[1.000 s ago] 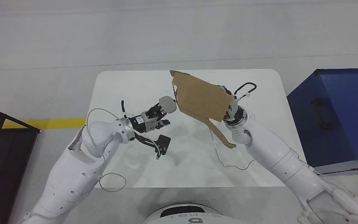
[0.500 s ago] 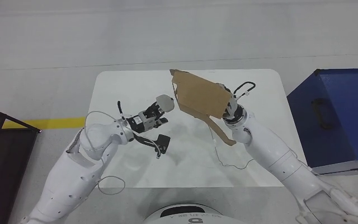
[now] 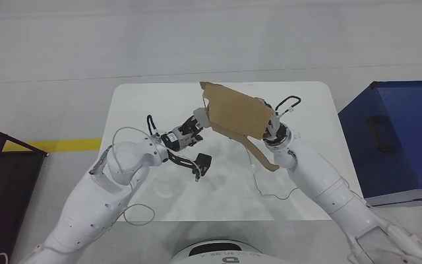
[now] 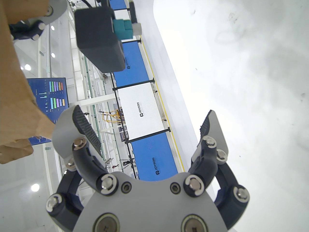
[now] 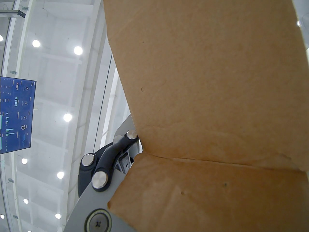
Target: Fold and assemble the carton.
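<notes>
The carton (image 3: 237, 113) hangs flat and tilted above the tabletop (image 3: 151, 105). Its long axis runs from a far corner down to a loose flap nearer the robot. The right gripper (image 3: 267, 132) has its fingers clamped on the carton's right side and carries all of it. The left gripper (image 3: 198, 123) is the free one, fingers spread wide, just beside the carton's left edge. That edge (image 4: 17, 73) lies outside one finger, not in the gap, so the left arm likely needs a small sideways shift toward it to grip.
</notes>
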Robot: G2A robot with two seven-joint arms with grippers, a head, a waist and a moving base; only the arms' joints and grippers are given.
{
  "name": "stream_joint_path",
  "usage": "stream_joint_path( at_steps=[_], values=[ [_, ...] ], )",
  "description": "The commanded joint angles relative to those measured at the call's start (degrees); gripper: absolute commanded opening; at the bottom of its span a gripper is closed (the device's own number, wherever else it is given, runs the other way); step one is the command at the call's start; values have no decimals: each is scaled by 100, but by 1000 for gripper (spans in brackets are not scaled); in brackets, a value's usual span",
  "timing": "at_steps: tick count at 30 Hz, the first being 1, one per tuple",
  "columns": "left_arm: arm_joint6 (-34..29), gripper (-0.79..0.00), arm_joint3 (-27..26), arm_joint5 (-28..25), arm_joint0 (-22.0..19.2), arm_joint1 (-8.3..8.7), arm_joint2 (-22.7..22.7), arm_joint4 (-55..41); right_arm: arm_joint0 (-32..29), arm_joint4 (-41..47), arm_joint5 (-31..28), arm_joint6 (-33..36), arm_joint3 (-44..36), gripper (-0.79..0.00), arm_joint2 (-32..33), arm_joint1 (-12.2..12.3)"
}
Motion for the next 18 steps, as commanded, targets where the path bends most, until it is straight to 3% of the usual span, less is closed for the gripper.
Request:
stream_joint_path(
  at_steps=[1, 18],
  values=[
    [16, 0, 1, 51, -1, -3, 7, -31, -10, 4, 8, -8, 30, -785, 41, -16],
    [145, 0, -177, 940, 566, 72, -515, -330, 65, -536, -193, 192, 492, -785, 39, -186]
  ],
)
